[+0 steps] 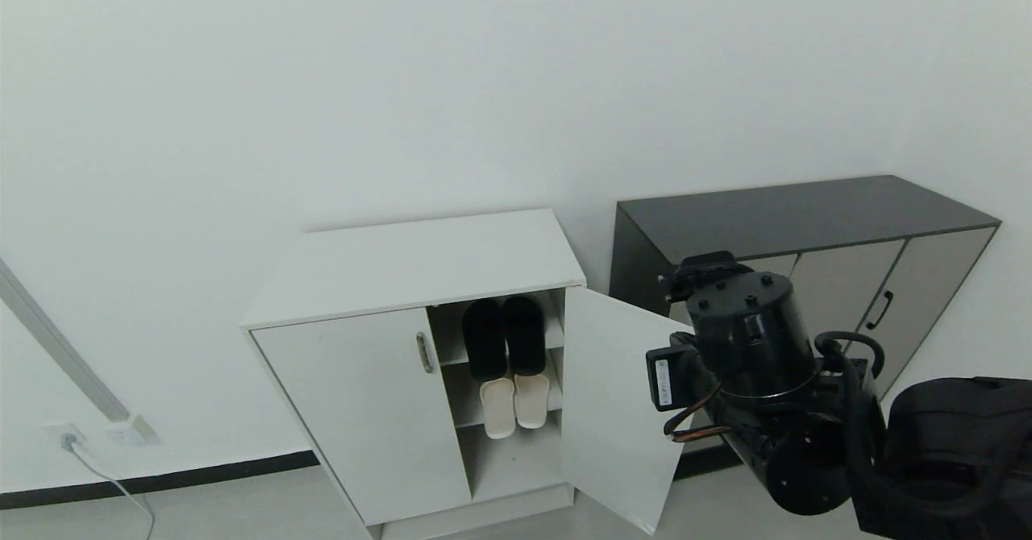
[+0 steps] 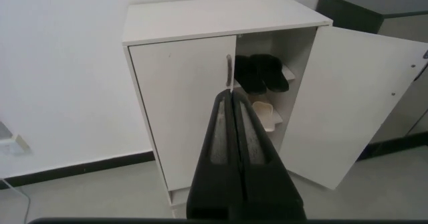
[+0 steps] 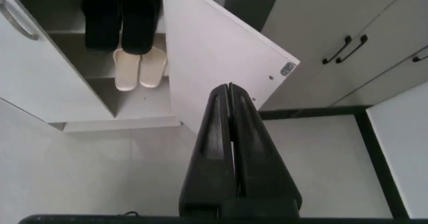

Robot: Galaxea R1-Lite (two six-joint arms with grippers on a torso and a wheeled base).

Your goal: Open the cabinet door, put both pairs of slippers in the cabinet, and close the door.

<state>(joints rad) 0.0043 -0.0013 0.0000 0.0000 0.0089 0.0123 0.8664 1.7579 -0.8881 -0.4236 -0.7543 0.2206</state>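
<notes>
A white cabinet (image 1: pixel 411 266) stands on the floor (image 1: pixel 242 508) by the wall. Its left door (image 1: pixel 363 411) is shut and has a small handle (image 1: pixel 424 352). Its right door (image 1: pixel 613 403) is swung wide open.

Both pairs of slippers are inside. The black slippers (image 1: pixel 504 337) lie side by side on the top shelf. The white slippers (image 1: pixel 513 401) lie side by side on the shelf just below them. The bottom shelf is bare.

The left gripper (image 2: pixel 233 100) is clenched, with its two fingers pressed flat together and nothing in between. It is out in front of the cabinet, well apart from it, and points at the middle where the handle is.

The right gripper (image 3: pixel 231 90) is clenched too and holds nothing. It is near the open door, above the floor. I cannot tell if it touches the door.

A dark grey cabinet (image 1: pixel 790 213) stands just beside the white one, on the right. A wall socket (image 1: pixel 64 435) with a cable is far off to the left.
</notes>
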